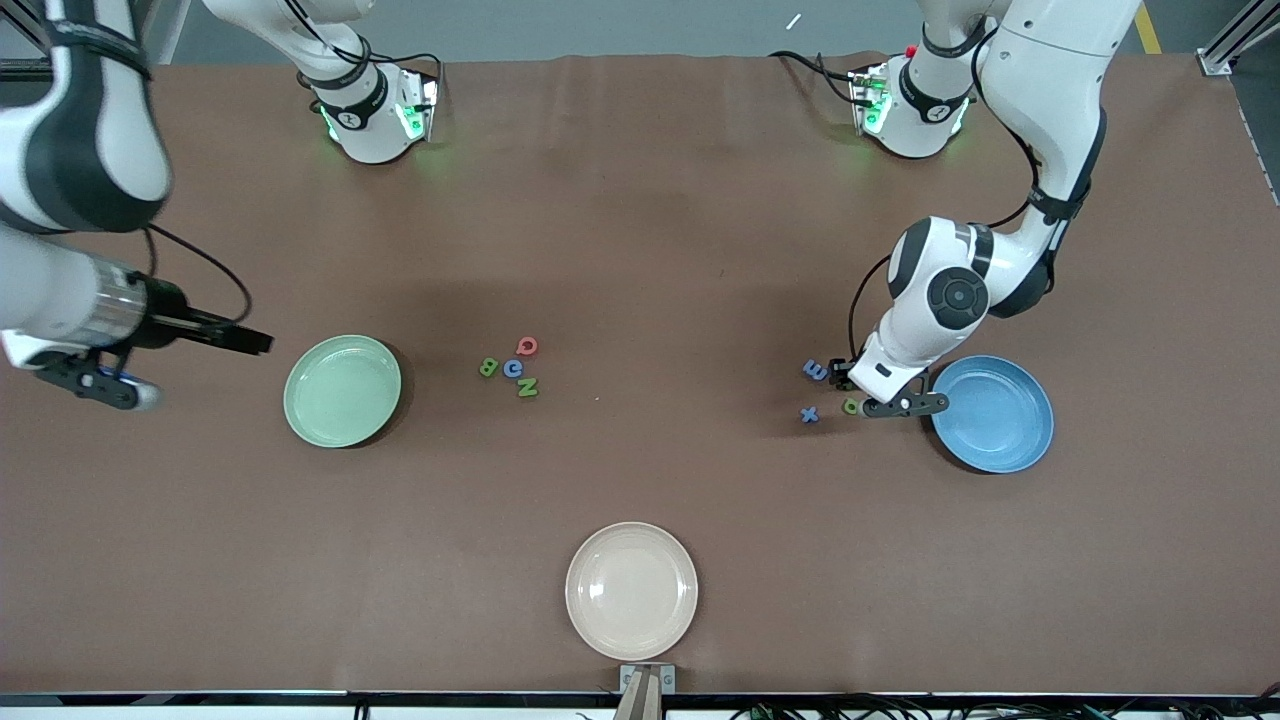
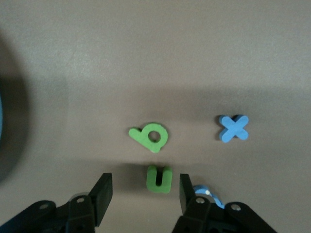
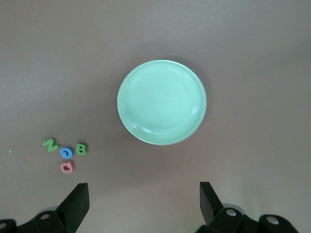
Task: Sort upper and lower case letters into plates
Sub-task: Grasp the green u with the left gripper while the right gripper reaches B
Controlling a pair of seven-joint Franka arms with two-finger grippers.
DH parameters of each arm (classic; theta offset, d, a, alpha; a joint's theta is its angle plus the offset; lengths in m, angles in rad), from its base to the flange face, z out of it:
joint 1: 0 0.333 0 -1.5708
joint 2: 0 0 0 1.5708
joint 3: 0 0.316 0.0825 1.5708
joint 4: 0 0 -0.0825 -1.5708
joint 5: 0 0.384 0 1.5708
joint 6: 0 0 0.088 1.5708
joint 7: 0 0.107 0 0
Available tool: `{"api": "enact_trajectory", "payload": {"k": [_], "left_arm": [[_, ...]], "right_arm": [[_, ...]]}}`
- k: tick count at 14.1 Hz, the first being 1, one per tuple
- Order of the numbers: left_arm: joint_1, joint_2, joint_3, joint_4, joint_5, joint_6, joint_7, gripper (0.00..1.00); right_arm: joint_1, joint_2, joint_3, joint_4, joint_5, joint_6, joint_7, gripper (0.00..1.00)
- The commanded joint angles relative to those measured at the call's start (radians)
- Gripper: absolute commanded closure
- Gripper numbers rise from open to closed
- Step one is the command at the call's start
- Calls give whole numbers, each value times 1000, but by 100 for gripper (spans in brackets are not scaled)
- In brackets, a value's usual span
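Here we have the left gripper (image 2: 143, 194) down at the worktop (image 1: 640, 250) just beside the blue plate (image 1: 1010, 440), its jaws partly open on either side of a small green u (image 2: 159, 178) without touching it. A green letter with a ring (image 2: 149, 137) lies just beside the u, a blue x (image 2: 233, 128) near it, and another blue letter (image 1: 816, 370) close by. The right gripper (image 3: 143, 204) is moving through the air beside the mint green plate (image 3: 162, 102), its jaws wide apart and holding nothing. Between the two plates lie the capitals, bunched together: red Q (image 1: 527, 346), blue G (image 1: 513, 369), green B (image 1: 488, 367) and green N (image 1: 527, 387). A beige plate (image 1: 631, 590) sits nearest the front camera.
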Motion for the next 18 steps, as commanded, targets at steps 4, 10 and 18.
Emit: {"api": "enact_trajectory", "payload": {"k": [4,10,18], "left_arm": [[-11,35,1,45,17,2,-7,38],[-17,38,1,32,17,-3,-6,45],[-20,49,3,28,18,-7,-7,59]], "right_arm": [[148,9,-4,-245,11,357,178,1],[274,133,-4,-335,11,569,314,22],[360,233,-4,-410,10,818,393,21]]}}
